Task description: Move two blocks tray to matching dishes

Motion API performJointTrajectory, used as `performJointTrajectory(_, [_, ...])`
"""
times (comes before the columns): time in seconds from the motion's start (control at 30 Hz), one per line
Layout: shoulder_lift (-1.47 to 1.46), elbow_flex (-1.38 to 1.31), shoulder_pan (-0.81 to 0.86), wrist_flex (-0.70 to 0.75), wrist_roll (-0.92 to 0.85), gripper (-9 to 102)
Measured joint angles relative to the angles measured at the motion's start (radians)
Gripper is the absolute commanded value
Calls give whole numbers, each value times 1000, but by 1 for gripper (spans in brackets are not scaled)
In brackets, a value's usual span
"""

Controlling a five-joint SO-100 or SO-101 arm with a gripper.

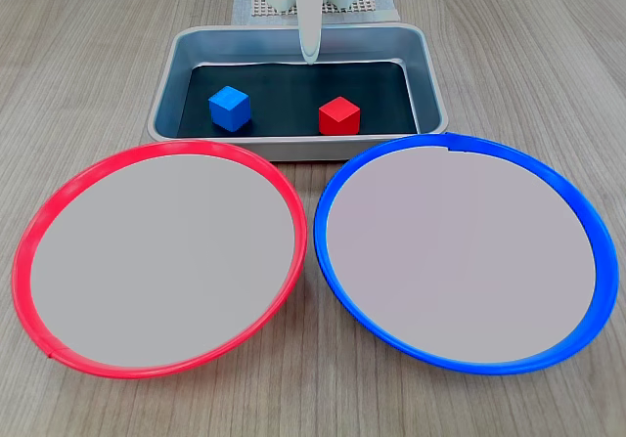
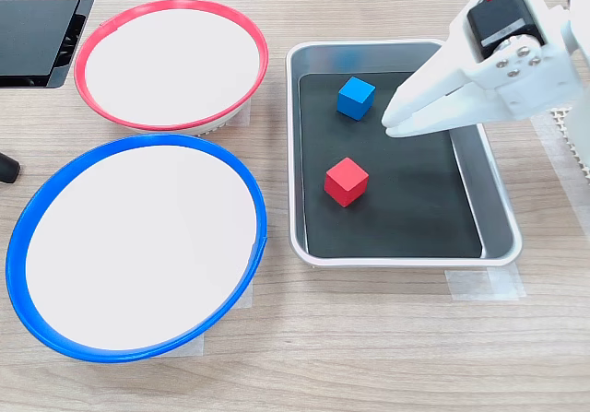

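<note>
The 2 blocks are both sitting in the tray [image 1: 186,65] right now, on its dark bottom. The blue block [image 1: 230,108] is on the left and the red block [image 1: 339,115] on the right as a fixed view from the front shows it, well apart from each other and neither one touching the rim. In a fixed view from the side, the blue one [image 2: 355,98] is toward the far end of the tray [image 2: 498,205] and the red one [image 2: 346,182] is closer to the middle.

The white tool [image 2: 396,123] hangs over the tray, pointing down toward the blue block's end, and it's holding nothing. Its fingers look pressed close together at the tips, basically no gap that I can see. From the front it [image 1: 310,58] shows as a thin white blade over the tray's back edge.

The 2 dishes sit on the wooden surface [image 1: 548,75] just beside the tray, both with bare pale centres. The red-rimmed dish [image 1: 29,241] and the blue-rimmed dish [image 1: 587,232] are side by side, nearly touching.
</note>
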Motion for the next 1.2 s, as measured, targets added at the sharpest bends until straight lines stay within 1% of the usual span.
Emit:
performJointTrajectory(0.93, [-3, 0, -3, -2, -11, 0])
performJointTrajectory(1.03, [-110, -63, -12, -12, -175, 0])
performJointTrajectory(1.13, [-295, -219, -12, 14, -448, 0])
performJointTrajectory(1.2, [-497, -342, -11, 51, -620, 0])
